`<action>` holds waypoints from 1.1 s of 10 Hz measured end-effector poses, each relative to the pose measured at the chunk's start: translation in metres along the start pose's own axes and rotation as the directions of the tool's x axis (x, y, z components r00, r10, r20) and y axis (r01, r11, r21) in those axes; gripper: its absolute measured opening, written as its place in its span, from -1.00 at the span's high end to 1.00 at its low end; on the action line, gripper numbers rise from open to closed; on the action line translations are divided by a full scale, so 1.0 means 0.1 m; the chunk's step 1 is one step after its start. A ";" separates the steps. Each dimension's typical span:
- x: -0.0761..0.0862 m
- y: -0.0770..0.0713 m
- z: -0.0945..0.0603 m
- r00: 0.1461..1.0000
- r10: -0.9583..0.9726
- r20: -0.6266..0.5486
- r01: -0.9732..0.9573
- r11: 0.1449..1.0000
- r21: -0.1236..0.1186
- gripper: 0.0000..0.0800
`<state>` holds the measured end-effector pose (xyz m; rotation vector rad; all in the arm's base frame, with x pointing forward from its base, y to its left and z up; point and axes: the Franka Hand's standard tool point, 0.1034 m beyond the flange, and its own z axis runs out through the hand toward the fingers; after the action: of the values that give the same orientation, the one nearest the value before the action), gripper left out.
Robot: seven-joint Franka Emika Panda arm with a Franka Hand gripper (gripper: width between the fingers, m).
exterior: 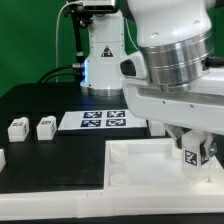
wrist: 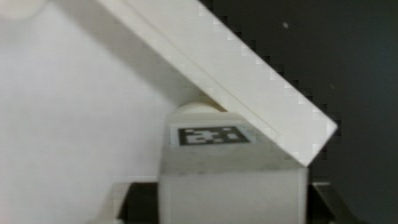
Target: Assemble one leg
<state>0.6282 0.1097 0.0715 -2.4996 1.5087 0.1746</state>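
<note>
My gripper [exterior: 193, 140] clamps the leg [exterior: 194, 154] upright at the panel [exterior: 130, 168] corner on the exterior view's right. I'd centre it on the corner, hold it vertical, and press down gently.

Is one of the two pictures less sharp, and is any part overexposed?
Exterior view: mostly sharp, marker board tags distinct, though the near arm is bright. Wrist view: soft throughout, the tag on the leg smeared, the white panel nearly washed out.
</note>
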 end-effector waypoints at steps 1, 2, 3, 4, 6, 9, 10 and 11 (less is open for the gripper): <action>-0.01 0.01 0.00 0.991 0.135 0.000 -0.135 0.990 0.026 0.25; -0.04 0.00 0.01 0.970 0.241 0.004 -0.241 0.970 0.035 0.25; -0.05 0.00 0.01 0.957 0.291 0.011 -0.291 0.956 0.037 0.25; -0.06 -0.01 0.02 0.946 0.324 0.017 -0.325 0.945 0.037 0.00; -0.06 0.00 0.03 0.978 0.209 0.012 -0.209 0.977 0.039 -0.37; -0.11 -0.03 -0.01 0.973 -0.231 0.001 0.231 0.973 -0.023 -0.62; -0.10 -0.02 0.00 0.939 -0.343 0.002 0.343 0.939 -0.021 -0.62; -0.09 -0.02 0.00 0.907 -0.422 0.004 0.422 0.906 -0.021 -0.62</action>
<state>0.6256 0.1184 0.0740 -2.7688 0.9303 0.1165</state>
